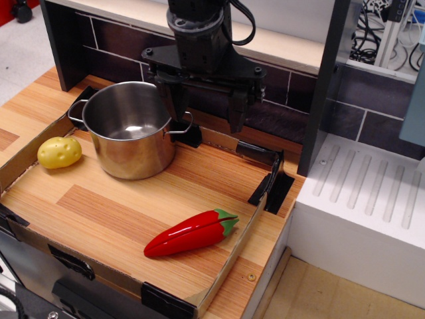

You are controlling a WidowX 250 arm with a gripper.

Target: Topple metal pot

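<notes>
Metal pot (129, 133) upright (far rim partly hidden), gripper (207, 109) spread wide, arm cropped.

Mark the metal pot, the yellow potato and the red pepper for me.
metal pot (136, 154): the only view, on its outer front wall.
yellow potato (59, 152): the only view, on the middle of its skin.
red pepper (186, 234): the only view, on the red body, left of the green stem.

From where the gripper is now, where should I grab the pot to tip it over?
Probably the pot's right rim, near the wire handle, coming down from above. It stands upright and open, and the gripper, jaws open, is already right there.
</notes>
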